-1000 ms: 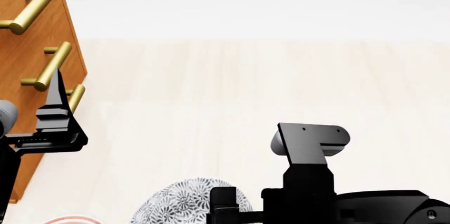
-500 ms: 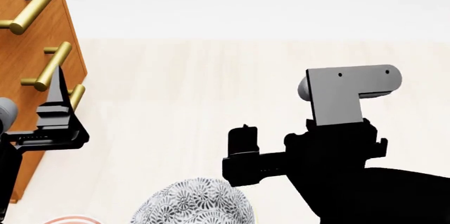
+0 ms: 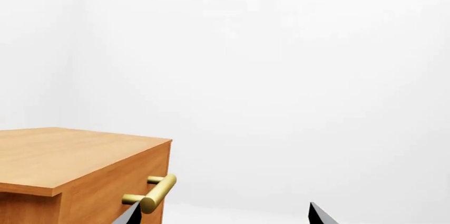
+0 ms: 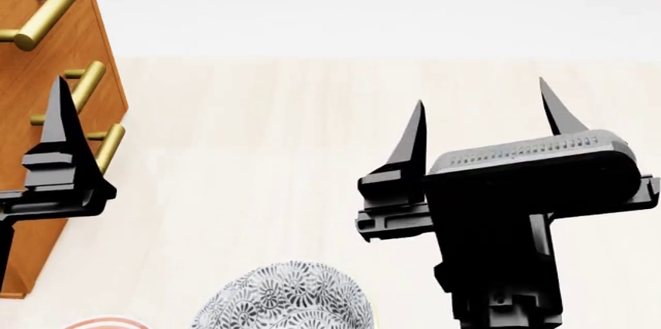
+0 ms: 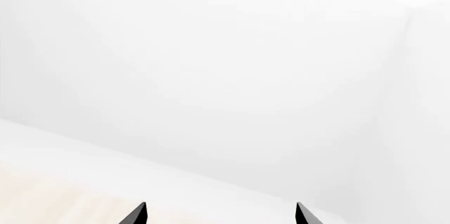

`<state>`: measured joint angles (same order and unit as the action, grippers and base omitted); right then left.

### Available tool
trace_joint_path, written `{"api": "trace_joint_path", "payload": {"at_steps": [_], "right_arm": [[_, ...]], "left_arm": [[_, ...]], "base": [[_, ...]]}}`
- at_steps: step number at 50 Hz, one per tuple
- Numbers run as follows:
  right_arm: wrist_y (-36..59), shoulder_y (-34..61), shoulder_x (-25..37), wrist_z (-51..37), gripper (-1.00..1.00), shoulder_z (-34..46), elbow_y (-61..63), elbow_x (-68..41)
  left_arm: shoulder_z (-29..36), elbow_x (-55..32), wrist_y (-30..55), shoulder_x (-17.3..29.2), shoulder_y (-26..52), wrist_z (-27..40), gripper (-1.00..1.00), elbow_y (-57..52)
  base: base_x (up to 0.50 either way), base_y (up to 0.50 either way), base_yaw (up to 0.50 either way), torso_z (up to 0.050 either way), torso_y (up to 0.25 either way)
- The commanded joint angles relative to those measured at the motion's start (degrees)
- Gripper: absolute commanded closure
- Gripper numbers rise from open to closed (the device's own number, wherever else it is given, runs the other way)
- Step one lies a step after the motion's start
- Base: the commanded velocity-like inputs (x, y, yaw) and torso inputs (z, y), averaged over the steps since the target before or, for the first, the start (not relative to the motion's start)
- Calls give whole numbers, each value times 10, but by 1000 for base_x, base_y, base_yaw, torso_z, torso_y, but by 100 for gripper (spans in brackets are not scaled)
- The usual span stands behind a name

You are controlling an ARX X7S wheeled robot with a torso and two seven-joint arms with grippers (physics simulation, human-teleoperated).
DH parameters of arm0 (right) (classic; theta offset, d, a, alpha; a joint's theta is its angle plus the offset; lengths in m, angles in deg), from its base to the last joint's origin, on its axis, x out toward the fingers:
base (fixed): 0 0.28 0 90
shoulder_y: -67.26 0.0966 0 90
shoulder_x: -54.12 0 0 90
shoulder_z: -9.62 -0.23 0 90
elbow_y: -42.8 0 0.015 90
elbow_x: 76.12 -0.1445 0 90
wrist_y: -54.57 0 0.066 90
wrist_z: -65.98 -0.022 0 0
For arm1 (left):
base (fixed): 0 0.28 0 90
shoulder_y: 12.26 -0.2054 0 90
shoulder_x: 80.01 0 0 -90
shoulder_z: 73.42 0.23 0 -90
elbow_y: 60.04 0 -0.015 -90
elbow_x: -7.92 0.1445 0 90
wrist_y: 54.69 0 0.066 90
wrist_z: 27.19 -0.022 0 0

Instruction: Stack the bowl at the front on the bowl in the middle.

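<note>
A grey bowl with a floral pattern [image 4: 284,298] shows only in part at the lower edge of the head view. Left of it a sliver of a pinkish rim [image 4: 104,321] peeks in. I cannot tell which bowl is the front one or the middle one. My right gripper [image 4: 481,108] is raised to the right of the patterned bowl, fingers pointing up and wide apart, open and empty; the right wrist view shows its tips [image 5: 220,216] against a white wall. My left gripper [image 3: 221,218] is open too, with one finger [image 4: 62,128] beside the drawers.
A wooden drawer cabinet [image 4: 42,73] with brass bar handles [image 4: 46,11] stands at the left, close to my left gripper; its top [image 3: 70,155] shows in the left wrist view. A pale wooden tabletop [image 4: 309,128] stretches to a white wall.
My right gripper has risen from low over the patterned bowl and turned its fingers upward. My left gripper has moved up and a little left along the drawers.
</note>
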<state>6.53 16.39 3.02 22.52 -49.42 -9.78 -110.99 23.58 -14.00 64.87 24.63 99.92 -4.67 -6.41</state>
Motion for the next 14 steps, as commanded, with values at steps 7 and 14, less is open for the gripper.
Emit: {"api": "trace_joint_path", "payload": {"at_steps": [7,14], "right_arm": [[-14,-8,14,-24,-100,44,56,106],[25,15,16,-39,-100,87,95,152]], "left_arm": [[0,10,-50,1,-12,-2,-100,2],[-5,3,-52,6,-21,1,-100,-18]], "base": [[0,0,0,0,0],[0,0,0,0,0]]}}
